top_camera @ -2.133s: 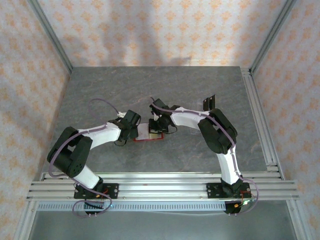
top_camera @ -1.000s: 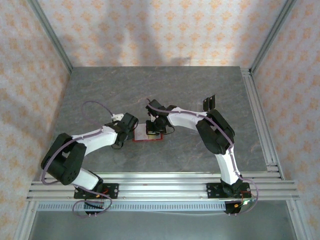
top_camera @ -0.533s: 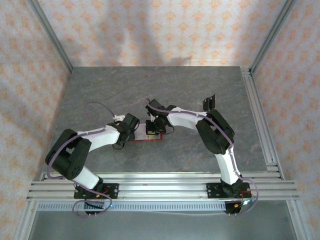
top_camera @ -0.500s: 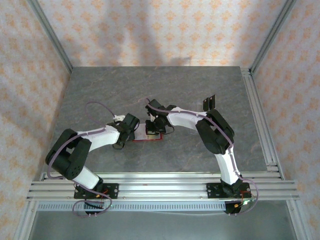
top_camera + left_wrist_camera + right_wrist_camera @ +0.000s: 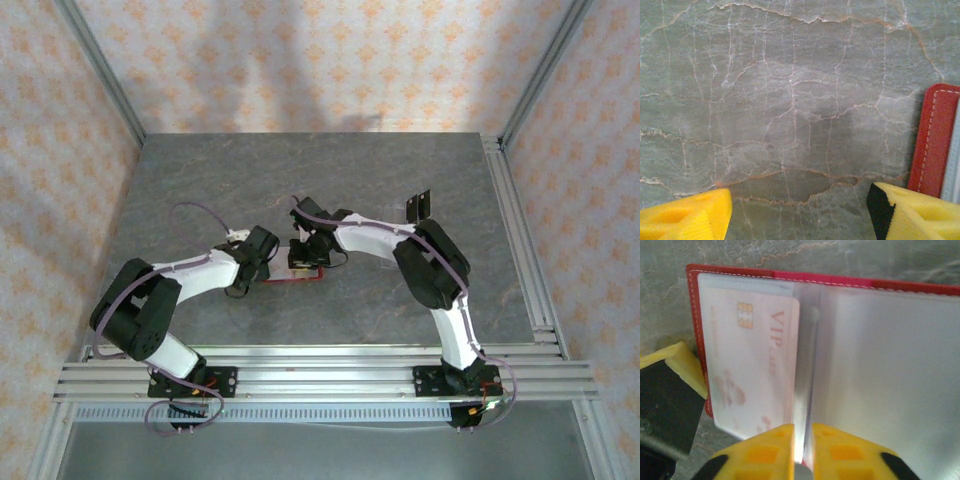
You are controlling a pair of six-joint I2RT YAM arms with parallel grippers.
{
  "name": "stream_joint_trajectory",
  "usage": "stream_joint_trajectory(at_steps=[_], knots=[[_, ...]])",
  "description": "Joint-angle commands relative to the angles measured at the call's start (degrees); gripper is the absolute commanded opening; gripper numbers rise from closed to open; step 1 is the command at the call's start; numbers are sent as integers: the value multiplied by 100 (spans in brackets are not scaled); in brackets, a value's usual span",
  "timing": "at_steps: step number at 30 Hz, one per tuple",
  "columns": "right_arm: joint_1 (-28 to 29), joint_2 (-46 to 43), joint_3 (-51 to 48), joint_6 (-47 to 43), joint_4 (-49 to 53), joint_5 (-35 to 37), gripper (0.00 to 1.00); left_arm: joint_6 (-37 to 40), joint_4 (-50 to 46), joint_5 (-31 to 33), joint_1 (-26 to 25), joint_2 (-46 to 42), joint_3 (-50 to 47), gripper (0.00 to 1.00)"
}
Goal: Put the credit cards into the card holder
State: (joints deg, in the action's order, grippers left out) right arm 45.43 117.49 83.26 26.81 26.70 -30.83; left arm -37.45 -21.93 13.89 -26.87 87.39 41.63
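Note:
The red card holder (image 5: 730,274) lies open on the table, its pale lining up, and shows between the two wrists (image 5: 312,278). One credit card (image 5: 752,355) with a chip and "VIP" print sits in its left pocket. My right gripper (image 5: 802,440) hangs over the middle fold, jaws a slit apart. A thin sheet (image 5: 805,390) stands edge-on between them; I cannot tell whether it is a card or a sleeve. My left gripper (image 5: 800,215) is open over bare table. Its right finger (image 5: 915,210) touches the holder's red edge (image 5: 935,140).
The grey stone-patterned table (image 5: 200,190) has free room all round the holder. A small dark upright piece (image 5: 418,205) stands at the back right. Metal rails run along the right edge (image 5: 520,240) and the near edge (image 5: 320,375).
My right jaws have parted a little from shut. Over two seconds both grippers drew slightly in toward the holder; in the last half second both have shifted a little, and they are moving now.

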Motion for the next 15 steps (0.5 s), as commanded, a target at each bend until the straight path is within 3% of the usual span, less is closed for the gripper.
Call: stream_joint_trajectory(at_steps=[1, 3, 9, 15], knots=[[-185, -645, -225, -45, -22, 303, 27, 125, -428, 37, 15, -372, 327, 75], [-251, -804, -316, -159, 102, 501, 35, 184, -577, 58, 41, -469, 466, 75], [-313, -1121, -395, -486, 623, 1199, 46, 286, -776, 83, 94, -469, 700, 75], [-234, -690, 17, -886, 1306, 1797, 53, 344, -739, -17, 129, -323, 789, 76]])
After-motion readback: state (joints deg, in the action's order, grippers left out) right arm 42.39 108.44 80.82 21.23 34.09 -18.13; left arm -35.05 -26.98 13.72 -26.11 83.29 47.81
